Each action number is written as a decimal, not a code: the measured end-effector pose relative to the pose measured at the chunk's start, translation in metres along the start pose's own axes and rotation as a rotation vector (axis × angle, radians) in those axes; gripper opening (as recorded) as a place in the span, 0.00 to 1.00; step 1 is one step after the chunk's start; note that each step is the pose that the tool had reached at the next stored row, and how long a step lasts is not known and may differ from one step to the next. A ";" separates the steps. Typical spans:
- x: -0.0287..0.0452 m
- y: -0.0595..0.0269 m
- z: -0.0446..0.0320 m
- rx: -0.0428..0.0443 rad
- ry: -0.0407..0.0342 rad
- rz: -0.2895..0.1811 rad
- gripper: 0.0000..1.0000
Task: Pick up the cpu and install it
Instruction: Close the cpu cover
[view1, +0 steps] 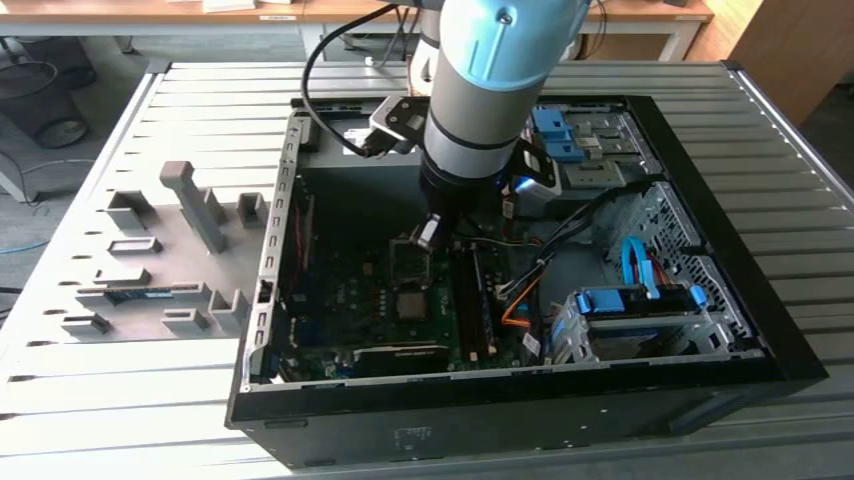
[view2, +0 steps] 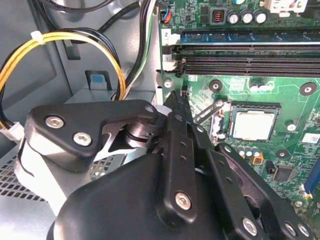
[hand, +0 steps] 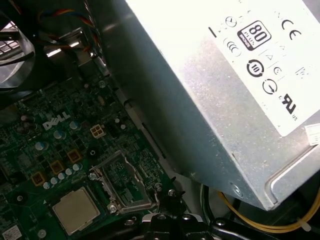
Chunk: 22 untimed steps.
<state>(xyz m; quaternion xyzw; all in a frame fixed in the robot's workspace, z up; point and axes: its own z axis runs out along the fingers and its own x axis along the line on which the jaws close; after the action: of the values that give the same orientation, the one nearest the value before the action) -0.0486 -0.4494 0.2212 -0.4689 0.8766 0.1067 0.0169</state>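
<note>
So here's where it stands: the cpu (view2: 254, 125), that small flat square chip with the silver-grey metal top, is already sitting in its socket on the green motherboard (view2: 290, 105). The pick-up and drop-in look done to me.

The black gripper (view2: 174, 97) looks pinched shut with nothing in it. Its tip hangs low inside the open black computer case (view1: 534, 400). The chip lies near that tip and off to one side, clearly apart from it and not touching.

What's left, as far as I can judge, is the locking. In the first wrist view the shiny metal retention frame (hand: 125, 185) is flipped open right beside the cpu (hand: 75, 210) rather than lying over it. The thin metal lever (view2: 210, 111) sticks up between the gripper tip and the socket, closer to the tip than the chip is. So: seated, not clamped.

Other stuff around the gripper: the big grey power supply box with the white label (hand: 200, 100) is close by, a bundle of yellow and black cables (view2: 60, 40) runs behind it, and the long dark memory slots (view2: 250, 62) lie just past the socket.
</note>
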 end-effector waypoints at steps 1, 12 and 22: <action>0.0000 0.0001 -0.0002 -0.0001 -0.0001 0.000 0.10; -0.0005 0.0009 -0.0048 -0.0005 -0.0004 -0.001 0.10; -0.0009 0.0015 -0.0082 -0.0006 -0.0003 -0.002 0.10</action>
<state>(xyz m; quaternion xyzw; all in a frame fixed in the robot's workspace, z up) -0.0487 -0.4495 0.2295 -0.4696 0.8762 0.1071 0.0169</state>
